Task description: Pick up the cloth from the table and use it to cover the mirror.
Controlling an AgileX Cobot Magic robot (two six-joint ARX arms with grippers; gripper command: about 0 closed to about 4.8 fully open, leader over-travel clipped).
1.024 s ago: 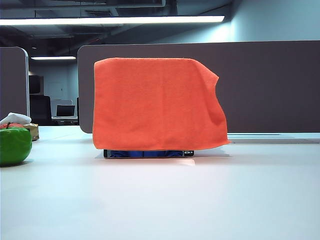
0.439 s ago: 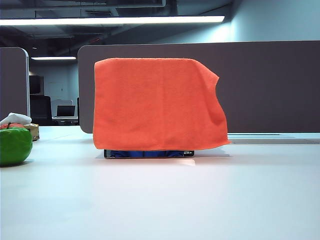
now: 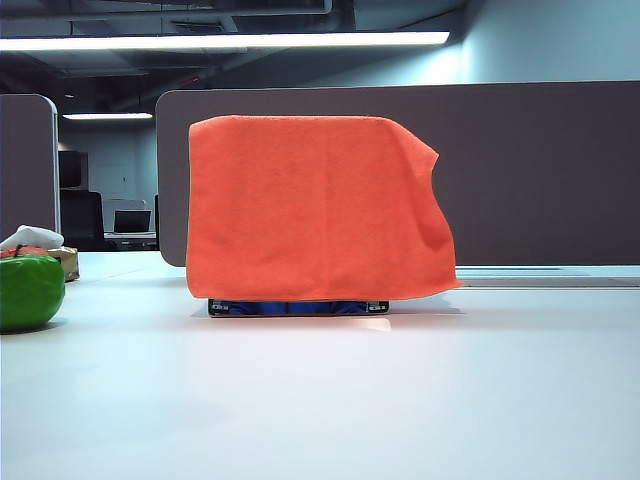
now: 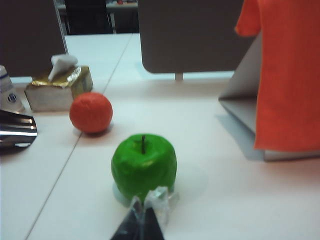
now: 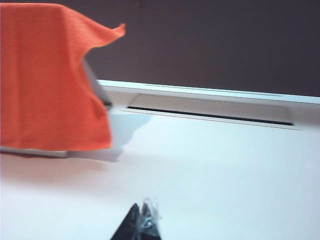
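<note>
The bright orange cloth (image 3: 315,205) hangs draped over the upright mirror and hides its whole face; only the dark base strip (image 3: 298,308) shows below the hem, standing on the white table (image 3: 320,400). Neither gripper appears in the exterior view. My left gripper (image 4: 145,210) is shut and empty, low over the table just in front of a green ball (image 4: 144,165), with the cloth (image 4: 287,75) and the mirror's grey back (image 4: 245,85) off to one side. Shut and empty too, my right gripper (image 5: 142,212) hovers over bare table, well apart from the cloth (image 5: 50,75).
The green ball (image 3: 28,290) sits at the table's left edge with a white tissue (image 3: 32,237) behind it. An orange ball (image 4: 90,112) and a tissue box (image 4: 59,89) lie beyond it. A grey-brown partition wall (image 3: 540,170) closes off the back.
</note>
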